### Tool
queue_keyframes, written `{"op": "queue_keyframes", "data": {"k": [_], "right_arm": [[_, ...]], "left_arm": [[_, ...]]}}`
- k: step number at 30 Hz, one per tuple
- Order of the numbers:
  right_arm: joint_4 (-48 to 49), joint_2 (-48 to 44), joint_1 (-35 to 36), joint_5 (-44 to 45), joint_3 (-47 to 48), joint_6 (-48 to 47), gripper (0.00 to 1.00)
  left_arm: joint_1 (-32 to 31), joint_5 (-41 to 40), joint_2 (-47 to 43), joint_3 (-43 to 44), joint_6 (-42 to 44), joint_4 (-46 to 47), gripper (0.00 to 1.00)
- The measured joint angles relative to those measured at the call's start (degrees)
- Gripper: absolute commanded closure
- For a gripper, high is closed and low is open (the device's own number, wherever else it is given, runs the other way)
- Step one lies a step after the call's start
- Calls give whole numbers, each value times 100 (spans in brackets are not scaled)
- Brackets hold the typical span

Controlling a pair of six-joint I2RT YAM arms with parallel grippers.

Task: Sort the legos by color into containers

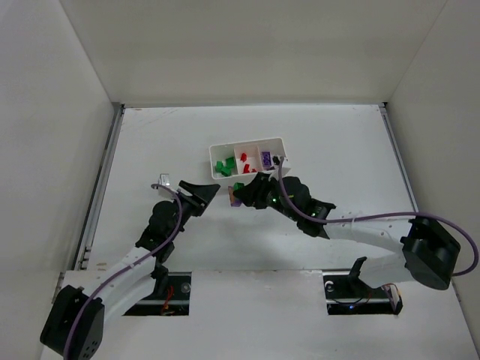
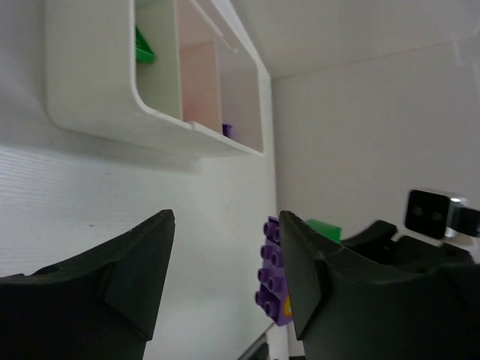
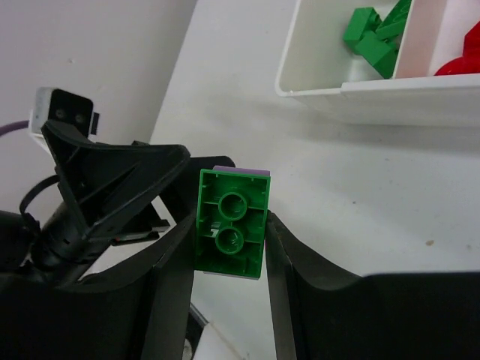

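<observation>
My right gripper is shut on a green brick with a purple brick stuck to its far side. It holds them above the table, just in front of the white tray. My left gripper is open, and the purple brick shows just past its right finger, with the green one behind. The tray's left compartment holds green bricks, the middle one red bricks, the right one a purple brick.
The two grippers face each other closely in the top view, left and right. White walls enclose the table on the left, back and right. The tray's near wall lies just beyond the held bricks.
</observation>
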Motion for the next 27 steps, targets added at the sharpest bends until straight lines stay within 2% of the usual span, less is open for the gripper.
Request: {"op": "queue_keyframes", "data": {"k": [7,18,23,27], "right_arm": [[973,26,-328,-754,-393,752,71],[2385,807,-599,-1399,-481,2059,70],[2865,1163,-599,-1593,-485,2529,71],[3163,1266,-619,-1641,-549,2806,71]], "left_arm": [[-291,179,114,-323,-608,920,43],[-710,17,291,-398,-778,1786,46],[-717,-33,306,-402,-789,1897,53],[-708,-127,280,-431,-820,1965,63]]}}
